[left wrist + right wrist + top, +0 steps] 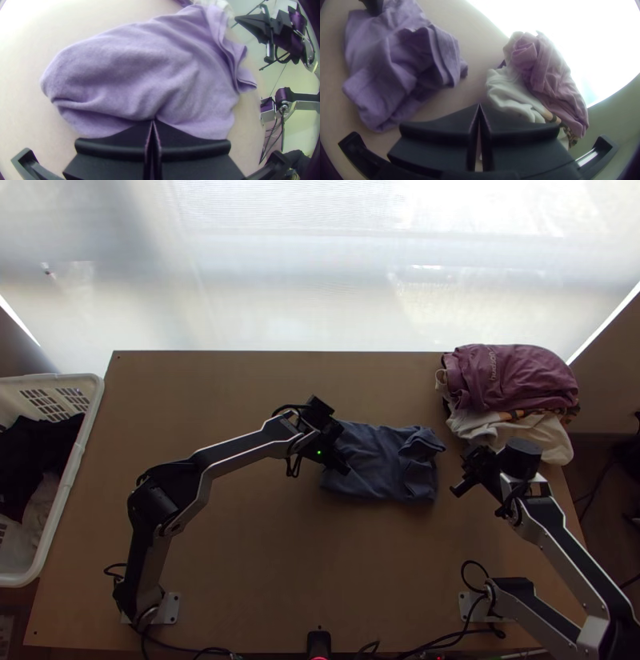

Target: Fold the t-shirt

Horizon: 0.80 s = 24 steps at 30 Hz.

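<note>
My left gripper [342,466] is at the left part of the blue-grey t-shirt [380,460], which lies folded into a compact, wrinkled bundle right of the table's middle. In the left wrist view the left gripper [153,122] is shut on the t-shirt [133,70], creases gathering at its tips; the cloth looks lilac there. My right gripper [459,490] stands just right of the t-shirt, apart from it. Its fingers meet in the right wrist view, so the right gripper [479,106] is shut with nothing seen between them. Loose layers of the t-shirt [386,66] bunch at its right end.
A pile with a purple garment [512,376] over a white one [544,438] sits at the table's back right corner. A white basket [68,480] holding dark and light cloth stands beyond the left edge. Bare wood of the table [304,564] lies in front of the t-shirt.
</note>
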Each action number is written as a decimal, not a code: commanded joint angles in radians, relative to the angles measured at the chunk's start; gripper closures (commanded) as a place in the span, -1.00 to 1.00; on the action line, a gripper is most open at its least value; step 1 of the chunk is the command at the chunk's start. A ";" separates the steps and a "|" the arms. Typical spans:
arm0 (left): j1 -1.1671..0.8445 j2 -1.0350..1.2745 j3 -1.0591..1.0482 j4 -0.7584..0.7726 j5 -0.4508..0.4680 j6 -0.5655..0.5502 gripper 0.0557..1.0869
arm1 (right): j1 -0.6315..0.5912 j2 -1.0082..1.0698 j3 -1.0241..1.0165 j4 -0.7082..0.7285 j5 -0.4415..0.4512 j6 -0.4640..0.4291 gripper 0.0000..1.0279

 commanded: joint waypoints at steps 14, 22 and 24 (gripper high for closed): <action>0.000 -0.003 -0.008 -0.013 0.003 0.007 0.92 | 0.522 0.047 0.084 -0.054 0.070 0.312 0.95; 0.004 -0.006 -0.013 -0.012 0.008 0.009 0.92 | 0.588 0.233 0.110 0.066 0.068 0.345 0.95; 0.004 -0.006 -0.014 -0.012 0.009 0.009 0.92 | 0.589 0.279 0.109 0.095 0.068 0.348 0.95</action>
